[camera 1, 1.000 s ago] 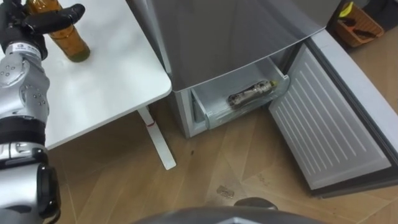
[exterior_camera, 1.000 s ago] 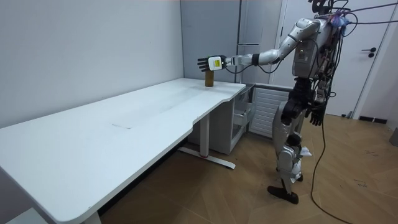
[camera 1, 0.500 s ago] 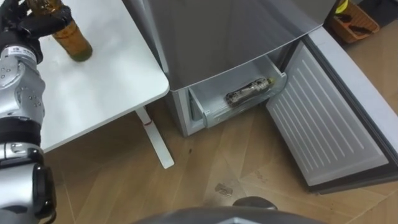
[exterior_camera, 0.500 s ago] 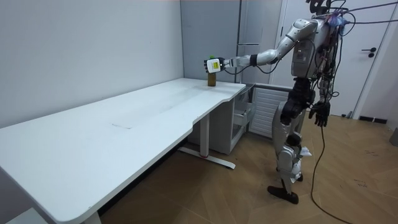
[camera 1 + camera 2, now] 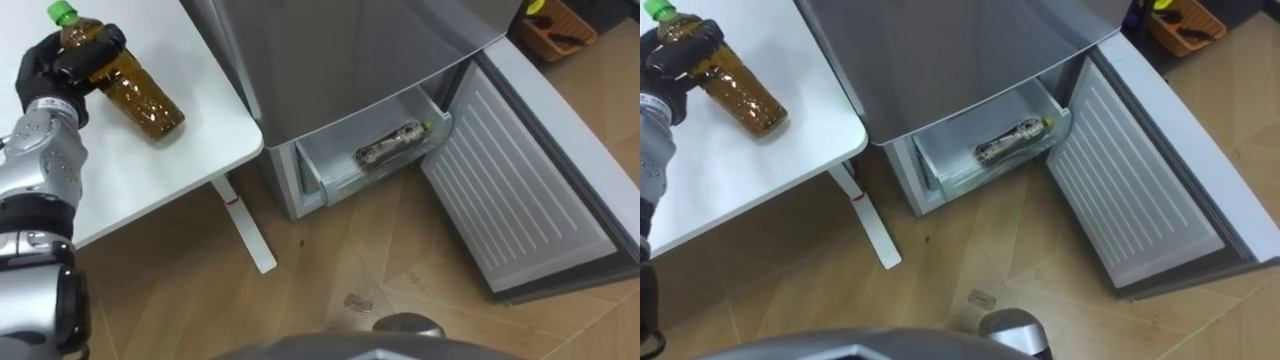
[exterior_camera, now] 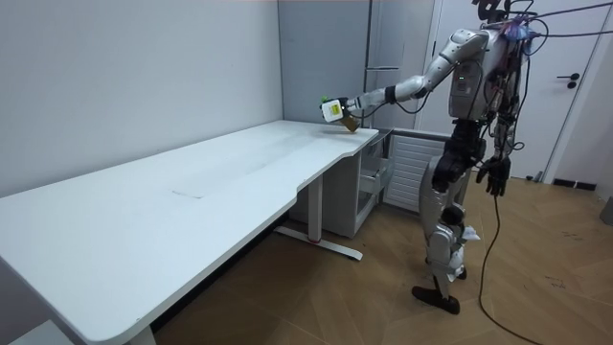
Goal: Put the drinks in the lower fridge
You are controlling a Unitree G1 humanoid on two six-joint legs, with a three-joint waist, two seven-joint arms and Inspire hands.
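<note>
The left hand (image 5: 55, 65) is curled round the upper part of the brown drink bottle (image 5: 140, 95), which is tilted over the white table (image 5: 150, 170) near its corner. A second bottle (image 5: 392, 142) lies in the open lower fridge drawer (image 5: 335, 185). The right hand (image 6: 495, 177) hangs beside the robot's hip

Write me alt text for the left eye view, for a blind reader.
The robot's left hand grips a tilted brown plastic drink bottle with a green cap over the white table. Beside it, the grey fridge's pale lower drawer stands pulled out with another bottle lying in it.
</note>
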